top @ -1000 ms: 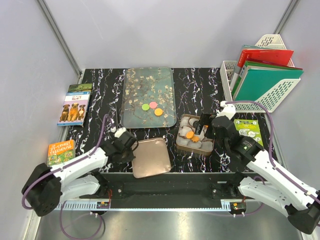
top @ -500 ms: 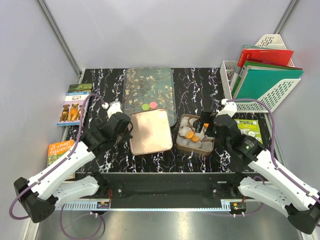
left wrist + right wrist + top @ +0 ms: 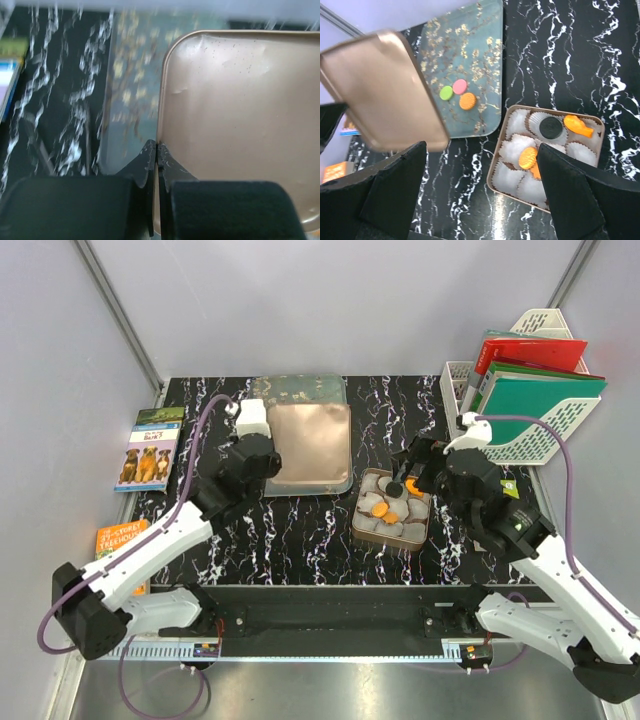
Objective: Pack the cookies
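My left gripper (image 3: 264, 456) is shut on the left edge of the rose-gold tin lid (image 3: 310, 445) and holds it above the floral tray (image 3: 300, 387). The left wrist view shows the fingertips (image 3: 158, 150) pinching the lid (image 3: 240, 110). The right wrist view shows green (image 3: 446, 92), pink (image 3: 460, 86) and orange (image 3: 467, 101) cookies on the tray (image 3: 470, 45); the lid hides them from the top. The open tin (image 3: 358, 525) holds white wrappers, a dark brown cookie (image 3: 550, 127) and orange cookies (image 3: 528, 157). My right gripper (image 3: 413, 468) is open and empty above the tin's far side.
Two books (image 3: 148, 448) lie at the table's left edge. A white file rack with red and green folders (image 3: 525, 380) stands at the back right. The marble table (image 3: 300, 540) shows bare in front of the tray.
My left gripper has lifted the lid from the table's front and carried it back over the tray, covering the three cookies in the top view. My right gripper rose slightly above the tin.
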Controlling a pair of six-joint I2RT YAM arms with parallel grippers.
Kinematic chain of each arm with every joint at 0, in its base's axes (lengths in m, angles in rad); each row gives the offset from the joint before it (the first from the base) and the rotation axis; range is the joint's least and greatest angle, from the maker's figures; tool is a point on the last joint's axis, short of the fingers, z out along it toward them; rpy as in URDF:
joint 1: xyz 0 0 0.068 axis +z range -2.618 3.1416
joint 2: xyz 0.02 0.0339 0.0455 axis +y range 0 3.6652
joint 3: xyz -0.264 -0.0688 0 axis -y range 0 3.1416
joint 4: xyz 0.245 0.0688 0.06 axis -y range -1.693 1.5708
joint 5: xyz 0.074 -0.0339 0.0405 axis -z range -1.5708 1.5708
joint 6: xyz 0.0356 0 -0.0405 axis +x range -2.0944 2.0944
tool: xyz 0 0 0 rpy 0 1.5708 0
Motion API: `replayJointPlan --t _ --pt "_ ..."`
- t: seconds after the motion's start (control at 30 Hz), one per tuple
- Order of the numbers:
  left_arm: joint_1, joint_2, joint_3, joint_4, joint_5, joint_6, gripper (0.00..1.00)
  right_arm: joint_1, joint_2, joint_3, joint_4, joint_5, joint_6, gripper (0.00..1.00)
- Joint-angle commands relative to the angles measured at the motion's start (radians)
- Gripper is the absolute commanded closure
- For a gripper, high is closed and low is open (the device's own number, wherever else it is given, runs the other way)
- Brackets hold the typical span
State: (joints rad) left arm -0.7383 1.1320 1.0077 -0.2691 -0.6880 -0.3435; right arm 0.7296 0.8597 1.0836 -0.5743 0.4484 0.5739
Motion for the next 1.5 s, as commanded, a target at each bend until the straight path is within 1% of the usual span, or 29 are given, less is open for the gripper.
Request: replayJointPlan --t 0.0,0.07,0.1,0.17,0.2,0.27,0.33,0.37,0.4,0.43,0.47,0.5,0.53,0.57,0.63,0.8,0.9,0.93,0.97,1.0,1.13,1.2,1.23,1.3,1.33,1.37,1.4,1.43,1.47 --pt "-0.004 0.015 -0.076 0.613 -0.051 0.282 1.0 -0.002 0.006 0.062 -0.022 -0.03 0.032 0.0" --pt "-0.004 0.025 -0.133 0.742 -0.009 0.375 1.0 -0.002 0.009 0.079 -0.025 -0.043 0.035 0.0" --pt "-0.004 0.028 -0.156 0.881 0.011 0.411 1.0 -0.001 0.01 0.085 -0.025 -0.048 0.043 0.0" --pt "-0.004 0.049 -0.227 1.029 0.05 0.512 1.0 -0.002 0.016 0.099 -0.027 -0.074 0.049 0.0" --pt "-0.004 0.06 -0.245 1.167 0.053 0.546 1.0 -0.001 0.019 0.11 -0.03 -0.08 0.055 0.0" --pt "-0.004 0.095 -0.279 1.263 0.07 0.63 1.0 -0.004 0.025 0.134 -0.038 -0.112 0.058 0.0" --pt "-0.004 0.124 -0.31 1.421 0.082 0.691 1.0 -0.025 0.035 0.156 -0.048 -0.143 0.069 0.0" --pt "-0.004 0.147 -0.323 1.476 0.108 0.751 1.0 -0.039 0.036 0.168 -0.052 -0.19 0.073 0.0" --pt "-0.004 0.158 -0.336 1.584 0.129 0.777 1.0 -0.056 0.039 0.188 -0.056 -0.226 0.087 0.0" --pt "-0.004 0.17 -0.362 1.638 0.154 0.805 1.0 -0.12 0.047 0.197 -0.058 -0.272 0.099 0.0" --pt "-0.004 0.195 -0.374 1.692 0.21 0.854 1.0 -0.16 0.053 0.208 -0.059 -0.39 0.115 0.0" --pt "-0.003 0.202 -0.377 1.743 0.223 0.863 1.0 -0.215 0.061 0.211 -0.056 -0.46 0.154 0.0" --pt "-0.004 0.209 -0.37 1.739 0.231 0.86 1.0 -0.313 0.079 0.213 -0.056 -0.54 0.176 0.0" --pt "-0.003 0.212 -0.371 1.746 0.238 0.854 1.0 -0.365 0.091 0.208 -0.052 -0.682 0.216 0.0" --pt "-0.006 0.213 -0.382 1.786 0.257 0.844 1.0 -0.447 0.128 0.2 -0.042 -0.796 0.248 0.0" --pt "-0.015 0.216 -0.4 1.831 0.324 0.879 1.0 -0.481 0.171 0.154 0.085 -0.974 0.342 0.01" --pt "-0.015 0.216 -0.388 1.841 0.366 0.845 1.0 -0.513 0.209 0.086 0.281 -1.158 0.478 0.02" --pt "-0.016 0.221 -0.38 1.84 0.381 0.824 1.0 -0.516 0.214 0.063 0.41 -1.227 0.524 0.03" --pt "-0.016 0.222 -0.373 1.838 0.387 0.818 1.0 -0.525 0.217 0.026 0.456 -1.243 0.597 0.04" --pt "-0.016 0.226 -0.356 1.838 0.393 0.811 1.0 -0.53 0.211 0.016 0.49 -1.249 0.616 0.04" --pt "-0.016 0.241 -0.331 1.837 0.407 0.798 1.0 -0.539 0.211 0.012 0.565 -1.3 0.659 0.03" --pt "-0.015 0.245 -0.327 1.837 0.407 0.793 1.0 -0.539 0.207 0.012 0.565 -1.309 0.67 0.03" --pt "-0.015 0.247 -0.325 1.838 0.398 0.779 1.0 -0.539 0.196 0.01 0.565 -1.294 0.656 0.06" --pt "-0.016 0.246 -0.325 1.837 0.381 0.755 0.99 -0.541 0.155 0.019 0.53 -1.256 0.552 0.07" --pt "-0.016 0.242 -0.325 1.832 0.364 0.723 0.98 -0.539 0.139 0.048 0.425 -1.185 0.494 0.07" --pt "-0.015 0.239 -0.325 1.811 0.354 0.709 0.98 -0.541 0.125 0.065 0.363 -1.139 0.36 0.07" --pt "-0.013 0.23 -0.317 1.788 0.344 0.696 0.98 -0.539 0.101 0.081 0.305 -1.09 0.292 0.07" --pt "-0.013 0.221 -0.317 1.76 0.34 0.663 0.98 -0.539 0.088 0.107 0.203 -0.986 0.226 0.07" --pt "-0.01 0.212 -0.317 1.705 0.34 0.637 0.98 -0.539 0.078 0.11 0.168 -0.938 0.13 0.06"
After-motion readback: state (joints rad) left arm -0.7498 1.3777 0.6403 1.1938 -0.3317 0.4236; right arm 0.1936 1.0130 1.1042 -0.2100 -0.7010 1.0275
